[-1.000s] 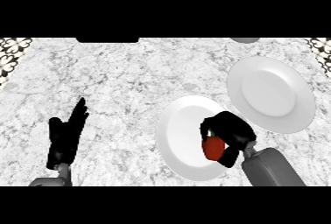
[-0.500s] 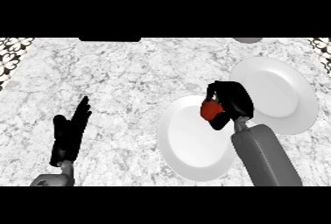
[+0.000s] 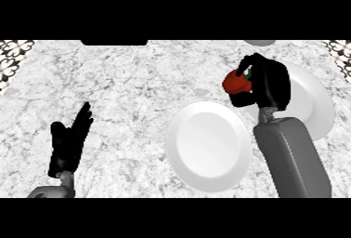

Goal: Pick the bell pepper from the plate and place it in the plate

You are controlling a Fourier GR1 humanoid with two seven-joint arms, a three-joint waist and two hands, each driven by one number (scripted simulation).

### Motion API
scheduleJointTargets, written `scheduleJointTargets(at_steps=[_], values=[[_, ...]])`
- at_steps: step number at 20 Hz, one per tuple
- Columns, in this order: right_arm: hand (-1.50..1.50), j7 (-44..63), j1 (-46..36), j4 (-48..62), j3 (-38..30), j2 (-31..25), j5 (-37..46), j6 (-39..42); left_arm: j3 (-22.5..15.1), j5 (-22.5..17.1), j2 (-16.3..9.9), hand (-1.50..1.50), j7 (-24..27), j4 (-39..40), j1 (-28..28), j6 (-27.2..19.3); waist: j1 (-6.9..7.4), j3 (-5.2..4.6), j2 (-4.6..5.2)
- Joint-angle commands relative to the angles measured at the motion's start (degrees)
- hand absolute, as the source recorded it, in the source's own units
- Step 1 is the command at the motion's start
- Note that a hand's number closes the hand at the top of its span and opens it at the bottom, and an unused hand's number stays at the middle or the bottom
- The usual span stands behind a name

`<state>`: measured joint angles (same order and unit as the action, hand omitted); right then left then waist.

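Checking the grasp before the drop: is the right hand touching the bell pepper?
Touching. The head view shows the right hand with fingers curled round the red bell pepper, covering part of it, no gap between them.

Right hand (image 3: 269, 83) curled, left hand (image 3: 68, 139) open

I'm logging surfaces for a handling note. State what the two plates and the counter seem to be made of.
Near plate and far plate: likely glazed ceramic, plain white and smooth with soft shading towards the rim; plastic cannot be excluded. Counter: looks like polished marble or a similar stone, grey-white with mottled veining.
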<state>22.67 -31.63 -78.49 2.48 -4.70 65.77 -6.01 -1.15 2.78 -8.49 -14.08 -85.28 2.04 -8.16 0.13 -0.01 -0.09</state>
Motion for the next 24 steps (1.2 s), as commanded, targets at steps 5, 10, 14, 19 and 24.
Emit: scheduleJointTargets(at_steps=[5, 10, 14, 19, 24], values=[[1.50, 5.33, -3.69, -0.86, -8.15, -3.70, -0.95, -0.24, -1.13, 1.84, 1.61, 0.00, -0.72, -2.74, -1.85, -1.41, 0.18, 0.01, 0.09], [1.50, 0.99, -0.79, 3.74, -11.44, -6.78, -3.35, -4.21, 1.51, 0.26, 0.11, 0.00, 0.88, -0.23, -0.37, 1.00, 0.07, 0.01, 0.13], [1.50, -0.73, -5.90, 12.46, -14.06, -10.41, -4.66, -3.67, 0.37, 2.07, 2.66, 0.00, 2.50, 2.57, 0.78, -0.86, 0.20, 0.01, 0.17], [1.50, -5.37, -8.27, 24.53, -16.60, -13.41, -6.05, -6.17, -2.60, 3.46, 3.35, 0.00, -2.37, -4.83, -3.11, -0.93, 0.77, 0.05, 0.24], [1.50, -10.94, -9.13, 35.47, -19.81, -16.18, -10.48, -2.63, -1.47, 3.86, 3.57, 0.00, 2.07, 0.16, -1.35, -1.22, 1.00, 0.07, 0.48]])
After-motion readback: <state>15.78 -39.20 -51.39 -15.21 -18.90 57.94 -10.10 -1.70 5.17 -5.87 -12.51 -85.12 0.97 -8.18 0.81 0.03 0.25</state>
